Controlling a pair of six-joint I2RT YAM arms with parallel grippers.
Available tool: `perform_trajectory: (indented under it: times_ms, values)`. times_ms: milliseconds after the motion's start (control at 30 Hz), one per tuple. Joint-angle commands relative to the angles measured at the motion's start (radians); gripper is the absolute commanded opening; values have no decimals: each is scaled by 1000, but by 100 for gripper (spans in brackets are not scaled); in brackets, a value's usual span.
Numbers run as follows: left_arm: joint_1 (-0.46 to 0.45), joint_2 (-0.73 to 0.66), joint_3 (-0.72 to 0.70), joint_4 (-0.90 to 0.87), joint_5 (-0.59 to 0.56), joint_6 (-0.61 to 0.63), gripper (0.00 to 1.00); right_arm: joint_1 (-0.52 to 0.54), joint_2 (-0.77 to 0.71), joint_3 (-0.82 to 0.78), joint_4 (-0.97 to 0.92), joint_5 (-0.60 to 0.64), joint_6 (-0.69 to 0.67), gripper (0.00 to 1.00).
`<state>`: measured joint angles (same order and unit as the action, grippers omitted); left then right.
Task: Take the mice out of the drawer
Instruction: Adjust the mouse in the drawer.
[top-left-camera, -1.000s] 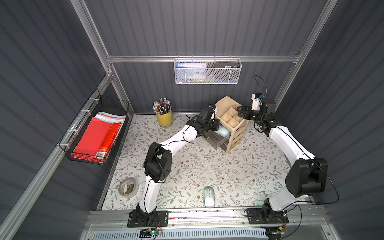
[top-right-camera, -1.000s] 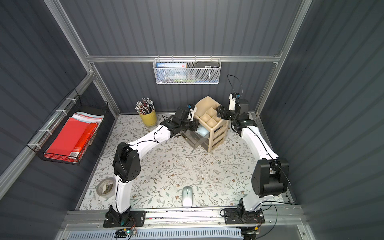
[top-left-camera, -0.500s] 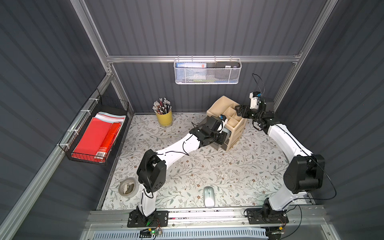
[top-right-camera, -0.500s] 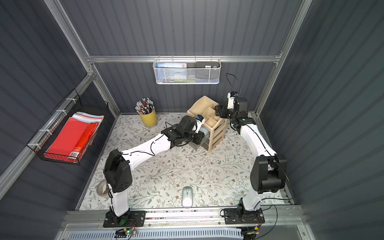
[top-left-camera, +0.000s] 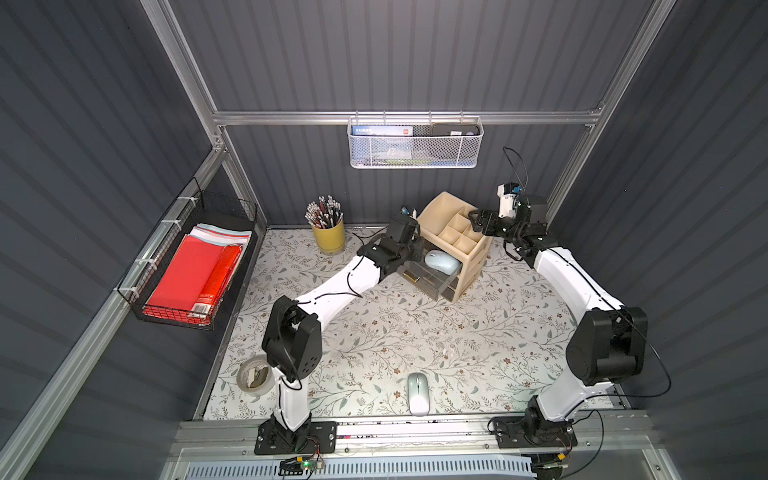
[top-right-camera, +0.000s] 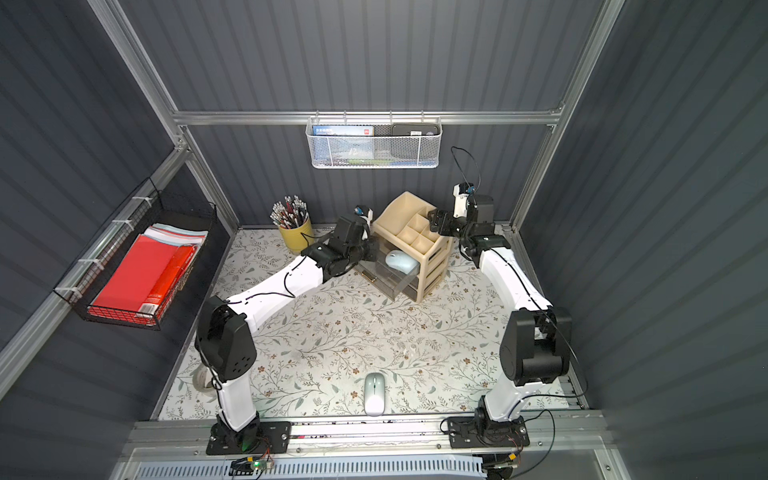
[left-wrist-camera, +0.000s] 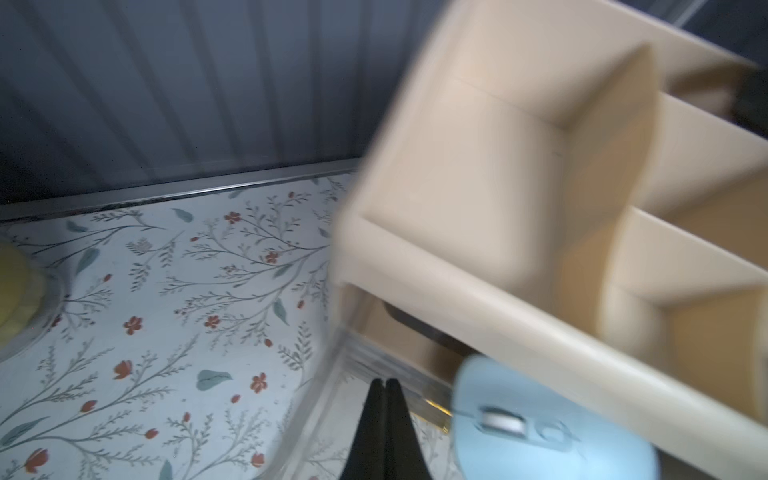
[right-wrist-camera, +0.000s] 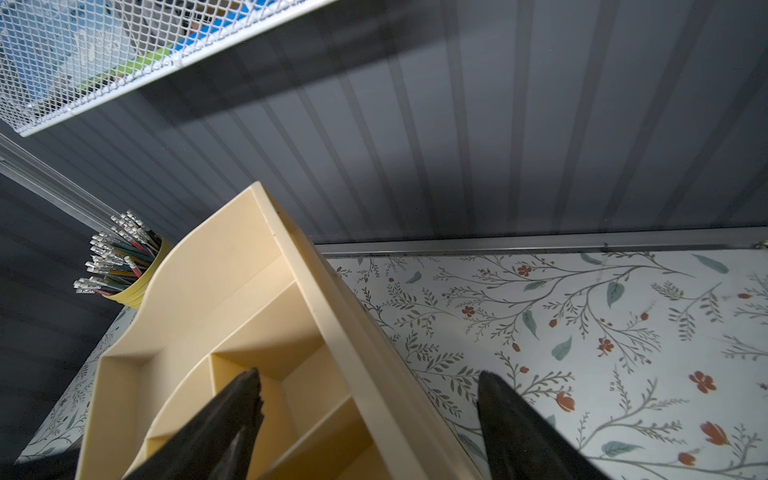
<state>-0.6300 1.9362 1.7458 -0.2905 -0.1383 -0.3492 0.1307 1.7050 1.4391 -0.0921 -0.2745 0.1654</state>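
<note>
Beige desk organiser: moulded plastic, smooth, satin-matt.
Clear drawer: transparent glossy plastic.
Pale blue oval mouse: smooth plastic, soft sheen.
Silver-white oval mouse: smooth plastic, brighter metallic-looking sheen.
Floral-printed tabletop covering: smooth sheet, low sheen, faint scuffs.
Dark grey ribbed wall panels: matt.
Silver frame rails: bare brushed aluminium.
White hanging basket: painted perforated metal mesh.
Black side basket: coated wire.
Red folders: paper or card, cannot tell which.
Yellow pencil cup: smooth, material unclear.
</note>
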Motion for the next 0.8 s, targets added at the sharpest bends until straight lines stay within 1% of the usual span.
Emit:
perform_trajectory:
  times_ms: [0,133,267,333,433,467,567,633,767]
  values:
    - [16,109,105,-39,58,-24,0,0,143,-140,-435,80,-97,85]
    - [22,192,185,-56,226,-38,0,0,140,-141,-435,81,-99,84]
    - [22,250,255,-108,325,-97,0,0,136,-144,-432,76,-98,84]
    - [25,296,312,-171,345,-147,0,1,137,-144,-429,69,-98,84]
    - [28,364,395,-207,420,-154,0,2,140,-146,-425,64,-99,84]
    - [26,381,422,-218,437,-125,0,2,139,-146,-426,64,-100,84]
    - [3,390,439,-263,495,-47,0,1,139,-146,-427,67,-105,84]
    - [-29,379,432,-312,485,21,0,2,142,-142,-429,69,-106,84]
    - [-79,310,304,-320,433,81,0,1,152,-129,-431,61,-106,84]
